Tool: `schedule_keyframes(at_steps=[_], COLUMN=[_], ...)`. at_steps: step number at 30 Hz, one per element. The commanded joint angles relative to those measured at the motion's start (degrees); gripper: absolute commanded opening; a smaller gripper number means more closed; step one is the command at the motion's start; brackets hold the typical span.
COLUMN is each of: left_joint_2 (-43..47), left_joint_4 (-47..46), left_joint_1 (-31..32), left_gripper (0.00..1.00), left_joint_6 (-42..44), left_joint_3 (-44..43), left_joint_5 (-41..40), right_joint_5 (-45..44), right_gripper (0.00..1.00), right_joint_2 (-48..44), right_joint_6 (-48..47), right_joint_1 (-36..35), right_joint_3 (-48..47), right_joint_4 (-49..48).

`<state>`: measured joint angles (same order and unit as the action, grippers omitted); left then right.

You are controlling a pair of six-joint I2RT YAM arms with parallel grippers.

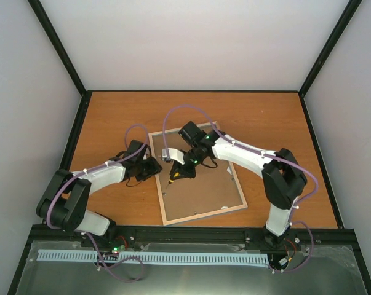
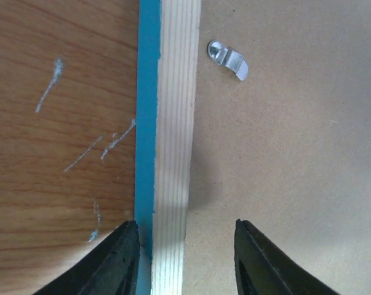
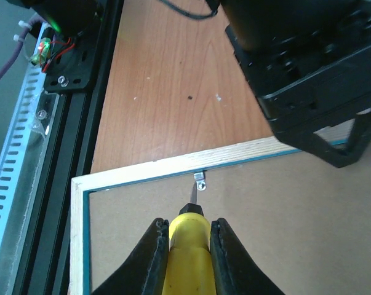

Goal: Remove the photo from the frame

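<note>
Screwdriver point(image 3: 186, 258) cropped below, frame point(image 3: 173, 165) face-down, photo hidden

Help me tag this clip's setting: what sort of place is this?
Likely a robot lab test cell: blank white panels in black struts wall in a wooden table, and a left arm and right arm are bolted to its near rail.

The frame point(image 2: 176, 153) is bare pale wood, straight-grained, its outer edge painted smooth turquoise. Inside it, the backing board point(image 2: 283, 160) is matt brown fibreboard with a shiny metal clip point(image 2: 229, 59). Left of the frame, the table point(image 2: 56, 153) is wood-grain laminate, scratched pale. The screwdriver point(image 3: 188, 249) handle is glossy yellow plastic.
</note>
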<state>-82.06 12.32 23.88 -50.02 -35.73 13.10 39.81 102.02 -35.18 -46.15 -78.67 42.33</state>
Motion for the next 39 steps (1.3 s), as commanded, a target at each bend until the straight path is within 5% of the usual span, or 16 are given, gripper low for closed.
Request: schedule_keyframes(at_steps=[1, 13, 27, 39], left_joint_2=[-0.24, -2.31, -4.22, -7.07], left_joint_4=[-3.53, -5.88, -5.55, -5.02], left_joint_1=[0.03, 0.03, 0.02, 0.03], left_gripper=[0.41, 0.26, 0.21, 0.09], left_joint_6=[-1.09, -1.11, -0.37, 0.75], left_joint_3=[1.01, 1.9, 1.57, 0.79], left_joint_5=[1.73, 2.13, 1.25, 0.52], right_joint_5=[2.58, 0.81, 0.34, -11.49], right_gripper=[0.03, 0.03, 0.03, 0.03], right_joint_2=[2.11, 5.49, 7.48, 6.84], right_joint_6=[0.95, 3.06, -0.07, 7.99], right_joint_1=[-1.62, -2.67, -3.11, -3.16], right_joint_3=[-0.24, 1.15, 0.83, 0.3], right_joint_4=[-0.98, -3.19, 0.47, -5.07])
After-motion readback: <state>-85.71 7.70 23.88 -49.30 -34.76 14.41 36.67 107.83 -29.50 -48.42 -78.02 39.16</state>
